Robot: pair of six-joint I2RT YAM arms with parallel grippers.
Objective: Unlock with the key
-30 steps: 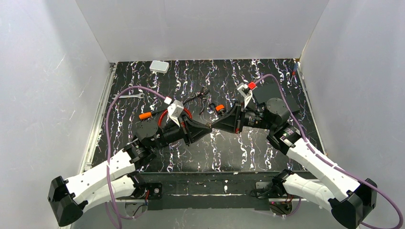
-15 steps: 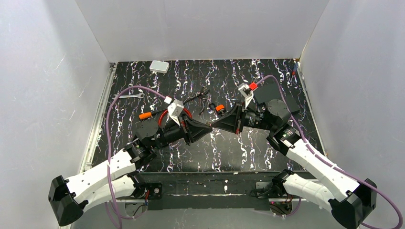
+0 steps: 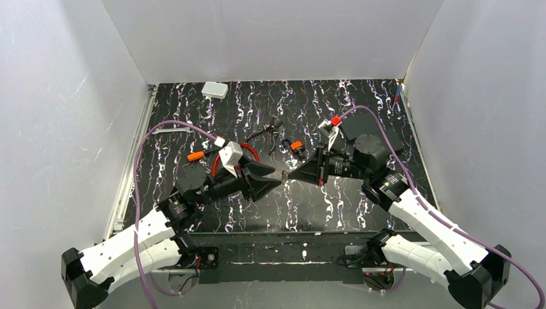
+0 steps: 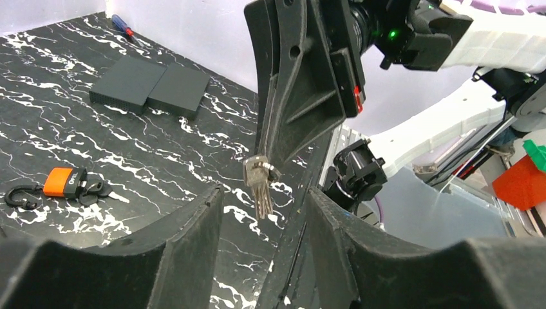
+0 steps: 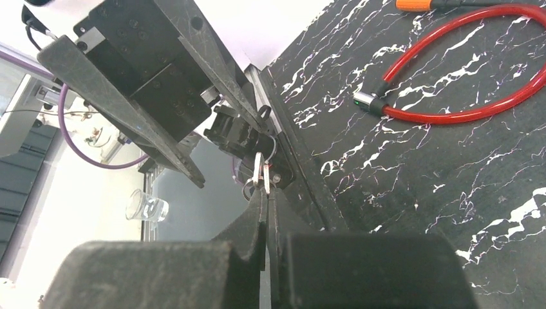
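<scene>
A small bunch of silver keys on a ring (image 4: pixel 259 183) hangs from the tip of my right gripper (image 3: pixel 290 175), which is shut on it; the ring also shows in the right wrist view (image 5: pixel 259 170) at the closed right gripper (image 5: pixel 264 190). My left gripper (image 3: pixel 277 178) is open, its fingers either side of the hanging keys and apart from them, as the left wrist view shows (image 4: pixel 264 193). The orange-and-black padlock (image 3: pixel 297 146) lies on the table behind the grippers and also shows in the left wrist view (image 4: pixel 64 182).
A red cable lock (image 5: pixel 463 77) lies partly under my left arm (image 3: pixel 235 156). Black-handled pliers (image 3: pixel 273 129), an orange-handled screwdriver (image 3: pixel 196 156), a wrench (image 3: pixel 174 130) and a white box (image 3: pixel 214 89) lie further back. Two black blocks (image 4: pixel 151 84) sit by the right arm.
My left gripper has opened and drawn back toward the left, away from the right gripper's tip. The right gripper still holds the keys and has shifted slightly.
</scene>
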